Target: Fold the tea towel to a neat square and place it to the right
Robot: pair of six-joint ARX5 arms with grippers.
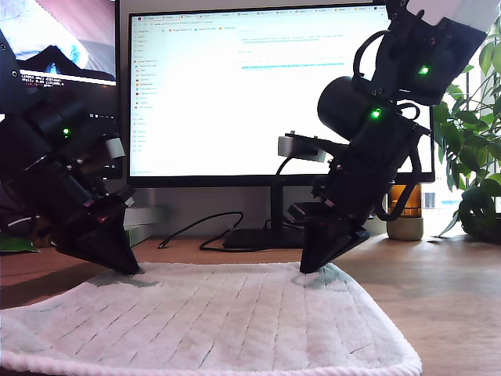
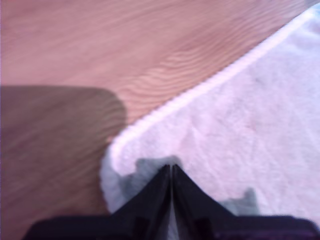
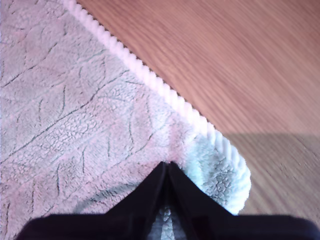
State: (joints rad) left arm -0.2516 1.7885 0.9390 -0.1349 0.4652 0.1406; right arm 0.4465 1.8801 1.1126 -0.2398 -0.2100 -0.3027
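The tea towel (image 1: 211, 321) lies spread flat on the desk (image 1: 454, 290) in front of the monitor (image 1: 235, 94), with an arm at each far corner. Fingers on our first gripper (image 2: 171, 170) and second gripper (image 3: 167, 166) are pressed together, tips down on a corner. We can't tell if any cloth's pinched.

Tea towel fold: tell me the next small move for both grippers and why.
Probably lift both far corners a little and carry them toward the near ribbed edge. My first gripper and my second gripper each have their jaws closed at a far corner of the tea towel, which lies flat and unfolded on the wooden desk. Whether cloth is truly pinched isn't clear, so lift gently.
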